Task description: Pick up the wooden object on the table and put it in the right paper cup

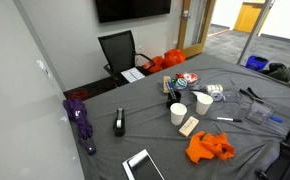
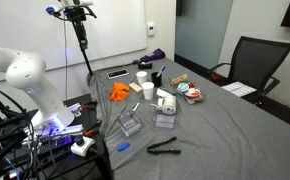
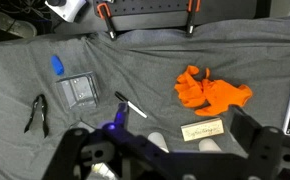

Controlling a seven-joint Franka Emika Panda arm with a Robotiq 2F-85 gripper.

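Note:
The wooden block [image 3: 203, 131] lies flat on the grey tablecloth, just below the orange cloth [image 3: 213, 93]; it also shows in an exterior view [image 1: 189, 126]. Two white paper cups stand upright beside it [image 1: 178, 113] [image 1: 204, 101]. In the wrist view their rims [image 3: 158, 141] [image 3: 210, 146] peek out from behind the gripper body. My gripper [image 3: 163, 137] hangs high above the cups and block, with its fingers wide apart and nothing between them. The gripper shows in only one exterior view.
A black marker [image 3: 128, 105], a clear plastic box [image 3: 78, 91], black tongs [image 3: 38, 113] and a small blue item [image 3: 57, 66] lie on the cloth. A tablet [image 1: 142, 165], a purple umbrella [image 1: 82, 120] and a black stapler [image 1: 119, 122] lie nearby. The white arm [image 2: 25, 72] stands at the table's edge.

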